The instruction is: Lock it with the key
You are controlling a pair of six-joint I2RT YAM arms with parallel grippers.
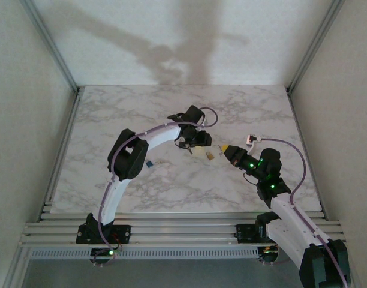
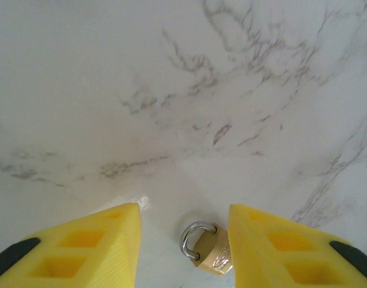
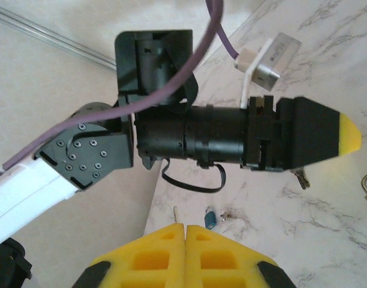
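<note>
The work surface is a white marble-patterned table (image 1: 111,120) enclosed by plain white walls. The left gripper (image 2: 183,211) points down at the table. Its yellow fingers (image 2: 105,240) are moderately parted, a little wider than the padlock, and grip nothing. The brass padlock (image 2: 208,249) lies flat on the table between the fingers, close against one and clear of the other. The right gripper (image 3: 184,231) sits just beside the left gripper, fingers pressed together on a thin key that sticks out past the tips. Beyond its fingertips, a small blue padlock with keys beside it lies on the table beneath the left arm (image 3: 189,141), well apart from the brass padlock.
</note>
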